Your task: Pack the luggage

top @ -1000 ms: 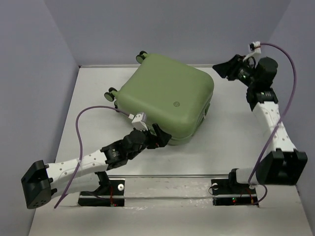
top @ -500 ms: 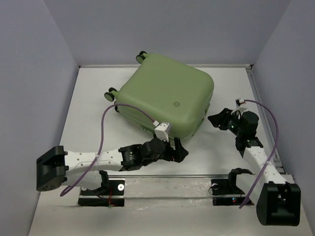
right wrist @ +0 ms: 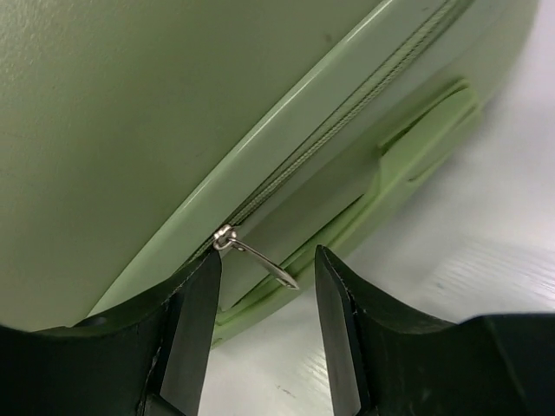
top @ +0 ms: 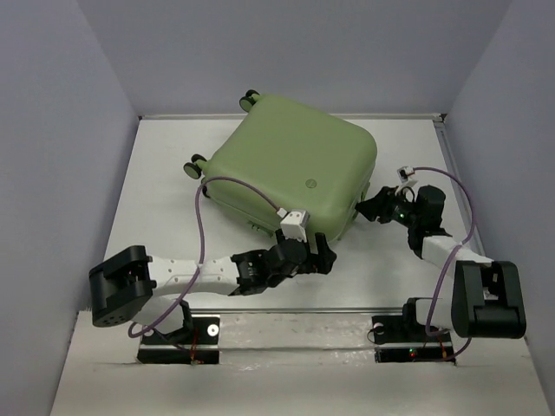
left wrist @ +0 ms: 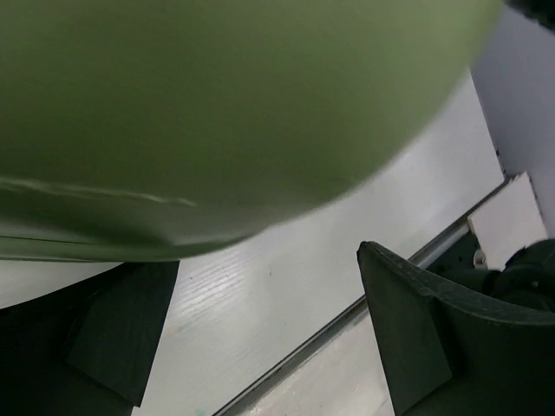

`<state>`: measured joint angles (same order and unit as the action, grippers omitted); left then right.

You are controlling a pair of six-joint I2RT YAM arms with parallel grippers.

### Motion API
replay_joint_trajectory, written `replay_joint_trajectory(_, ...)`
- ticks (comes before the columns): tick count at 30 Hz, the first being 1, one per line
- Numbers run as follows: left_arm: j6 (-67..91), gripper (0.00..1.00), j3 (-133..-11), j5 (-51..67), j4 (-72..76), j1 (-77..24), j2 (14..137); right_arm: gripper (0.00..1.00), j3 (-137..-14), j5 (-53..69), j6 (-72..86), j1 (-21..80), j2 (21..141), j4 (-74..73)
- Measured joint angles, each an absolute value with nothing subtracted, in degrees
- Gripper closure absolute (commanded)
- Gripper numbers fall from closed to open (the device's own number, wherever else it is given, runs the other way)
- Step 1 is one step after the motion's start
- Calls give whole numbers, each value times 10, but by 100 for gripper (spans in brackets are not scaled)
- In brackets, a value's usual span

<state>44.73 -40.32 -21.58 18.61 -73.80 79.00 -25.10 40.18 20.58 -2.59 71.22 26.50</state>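
The luggage (top: pixel 290 178) lies flat on the table (top: pixel 156 191). The right gripper (right wrist: pixel 264 282), unclenched, straddles its zipper pull (right wrist: pixel 260 260). The left gripper (left wrist: pixel 264 325) gapes empty nearby.

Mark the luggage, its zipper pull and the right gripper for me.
luggage (top: pixel 290 169), top external view, middle of its upper shell.
zipper pull (right wrist: pixel 260 259), right wrist view, middle of the metal tab.
right gripper (top: pixel 366 209), top external view, between its fingertips.
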Motion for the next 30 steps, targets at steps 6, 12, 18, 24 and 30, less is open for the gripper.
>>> replay_joint_trajectory(6,471,1,-354,-234,187,-668,752,44,-257,441,192,-7,740,290)
replay_joint_trajectory(12,470,1,-314,-242,170,-639,684,47,-286,440,160,9,759,287)
replay_joint_trajectory(18,471,1,-314,-246,156,-635,668,66,-315,456,148,8,810,298)
replay_joint_trajectory(24,475,1,-307,-244,160,-632,658,58,-317,486,152,8,832,312)
replay_joint_trajectory(30,474,1,-307,-245,161,-628,651,74,-317,507,158,8,846,338)
